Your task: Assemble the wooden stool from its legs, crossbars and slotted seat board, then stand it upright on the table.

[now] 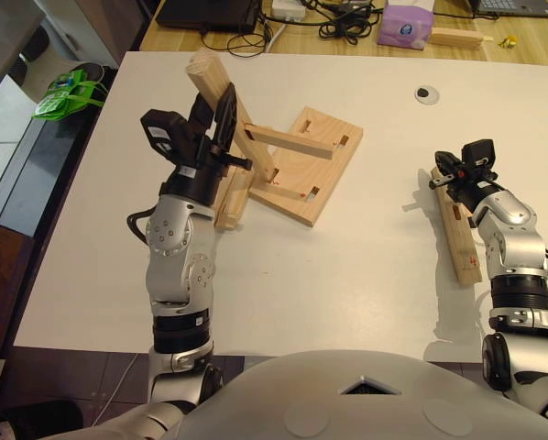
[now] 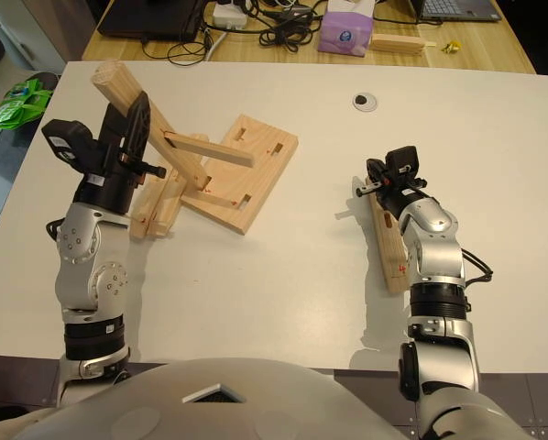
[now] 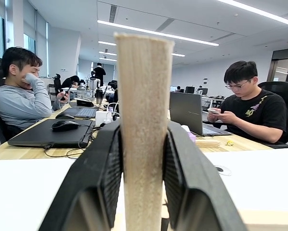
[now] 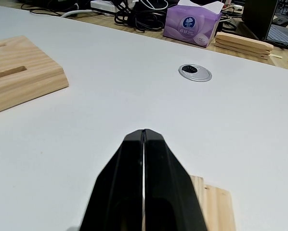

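Left eye view: we find the stool leg (image 1: 210, 73) clamped between the fingers of the left end effector (image 1: 215, 112). Its long axis is tilted, with the top end up and toward the far left and the lower end at the seat board (image 1: 322, 174) on the worktop (image 1: 347, 275). A crossbar (image 1: 292, 140) juts rightward over the board. The right end effector (image 4: 144, 139), fingers pressed together and holding nothing, sits over a loose leg (image 1: 462, 243) lying near-to-far.
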You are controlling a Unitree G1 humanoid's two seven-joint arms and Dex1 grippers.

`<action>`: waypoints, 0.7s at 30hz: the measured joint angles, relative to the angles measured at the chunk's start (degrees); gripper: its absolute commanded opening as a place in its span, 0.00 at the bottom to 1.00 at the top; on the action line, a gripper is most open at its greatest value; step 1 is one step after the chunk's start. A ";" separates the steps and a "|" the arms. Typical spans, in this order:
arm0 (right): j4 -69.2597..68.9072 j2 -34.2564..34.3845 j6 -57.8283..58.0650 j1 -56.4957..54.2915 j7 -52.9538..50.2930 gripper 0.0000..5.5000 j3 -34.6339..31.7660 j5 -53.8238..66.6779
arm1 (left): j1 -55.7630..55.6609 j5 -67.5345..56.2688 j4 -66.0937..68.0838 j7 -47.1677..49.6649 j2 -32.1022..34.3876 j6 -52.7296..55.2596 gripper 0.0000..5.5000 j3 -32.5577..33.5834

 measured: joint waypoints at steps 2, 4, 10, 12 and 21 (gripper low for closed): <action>0.04 0.00 -0.01 0.00 0.02 0.00 0.02 0.00 | 0.02 0.03 -0.09 -0.27 -0.06 0.00 0.19 -0.64; 0.05 0.00 -0.02 0.00 0.05 0.00 0.03 0.00 | 0.18 0.61 -0.07 -0.66 0.04 0.02 0.19 -1.73; 0.05 0.04 0.02 -0.04 0.06 0.00 -0.01 1.01 | 0.94 1.65 2.84 -4.18 2.12 -3.51 0.19 -2.41; 0.05 0.04 0.02 -0.06 0.06 0.00 -0.01 1.04 | 1.05 1.55 3.82 -4.87 2.97 -3.72 0.19 -2.11; 0.05 0.03 0.02 -0.33 0.01 0.00 0.11 1.03 | 1.81 1.79 3.88 1.41 0.04 -1.62 0.19 -4.04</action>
